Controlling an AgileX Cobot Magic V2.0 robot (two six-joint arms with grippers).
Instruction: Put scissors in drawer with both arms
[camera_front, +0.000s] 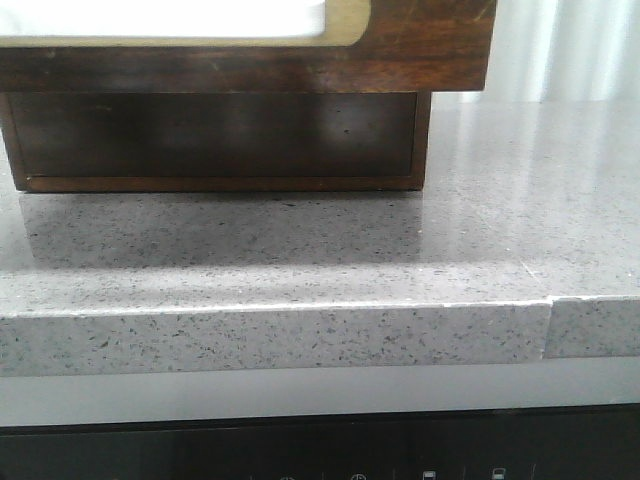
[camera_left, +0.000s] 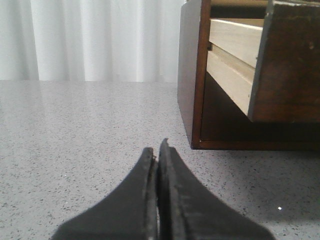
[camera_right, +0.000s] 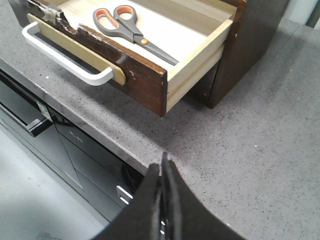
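Note:
The scissors (camera_right: 131, 30), grey-handled with orange-lined loops and dark blades, lie flat inside the drawer (camera_right: 150, 85), which stands pulled out of its dark wooden cabinet (camera_right: 250, 45). In the front view the drawer front (camera_front: 420, 50) with its cream-framed white panel fills the top of the picture. My right gripper (camera_right: 163, 165) is shut on nothing, above the counter's edge and apart from the drawer's corner. Beside the cabinet, my left gripper (camera_left: 156, 152) hovers low over the counter, also shut and empty. From there the drawer's pale side (camera_left: 235, 55) shows.
The speckled grey stone counter (camera_front: 500, 220) carries the cabinet and has a seam near its front right edge (camera_front: 550, 320). Below the edge is a dark appliance front (camera_right: 75, 145). White curtains (camera_left: 100, 40) hang behind the counter.

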